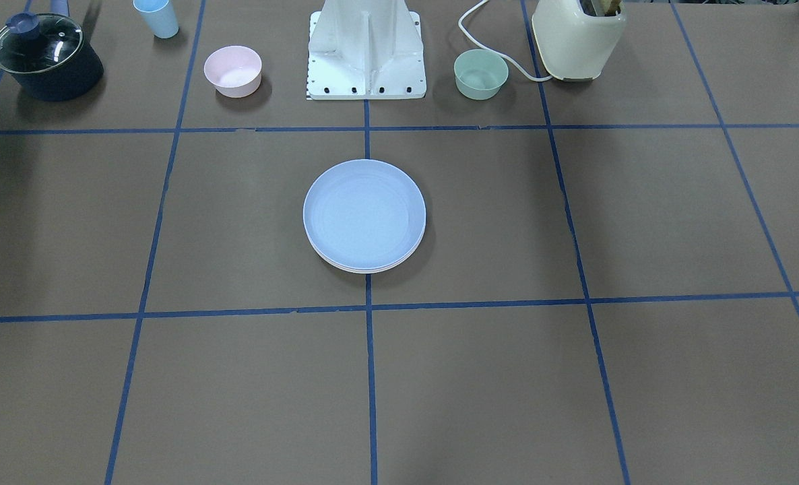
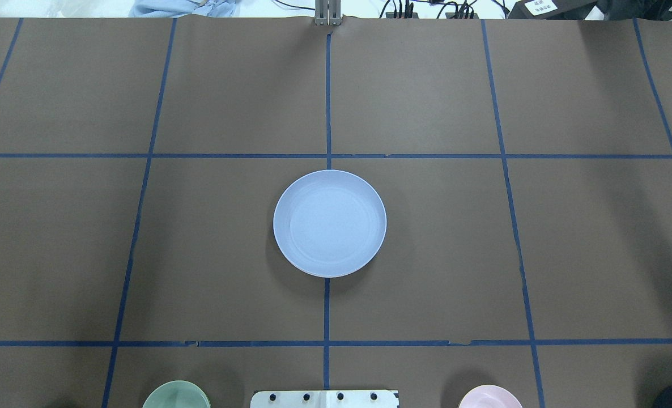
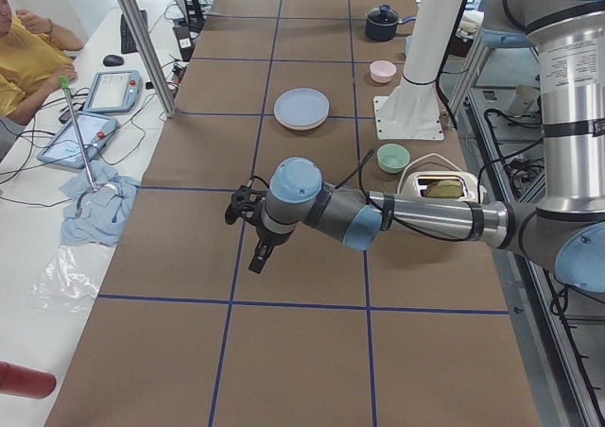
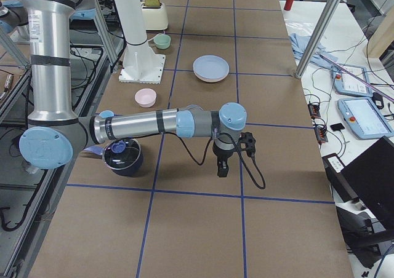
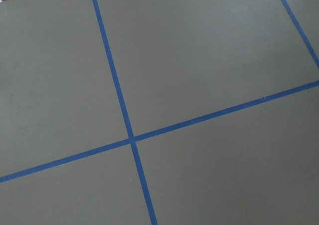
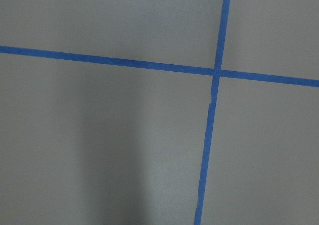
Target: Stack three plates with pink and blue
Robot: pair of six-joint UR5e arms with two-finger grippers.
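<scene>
Brown paper [image 1: 507, 391] covers the table, crossed by blue tape lines [image 1: 371, 377] that mark it into squares. Taken from the operators' side, the nearest squares hold only paper and tape.

Next come the two arms, one at each end of the table and well apart from the plates. The left gripper [image 3: 257, 260] hangs fingers-down above the paper close to a tape line, and the right gripper [image 4: 221, 169] hangs the same way at the other end. Both show only in the side views, and their jaws are wide apart. Each wrist camera sees one tape crossing on brown paper.

Further in, at the middle of the table, the plates sit as one stack astride the centre tape line. The light blue plate [image 1: 364, 212] is on top, face up. Pale rims [image 1: 366, 269] show under its near edge, and from the right-side view the lower rim looks pink. How many layers lie beneath is hard to count.

Farthest, a row runs along the robot's edge:
- one dark pot [image 1: 46, 64] with a glass lid
- one light blue cup [image 1: 157, 17]
- one small pink bowl [image 1: 233, 71]
- the white robot base [image 1: 366, 54]
- one small green bowl [image 1: 481, 74]
- one cream toaster [image 1: 578, 37] with something brown in its slot and its white cord looping behind the green bowl

That makes two bowls, one on each side of the base.
</scene>
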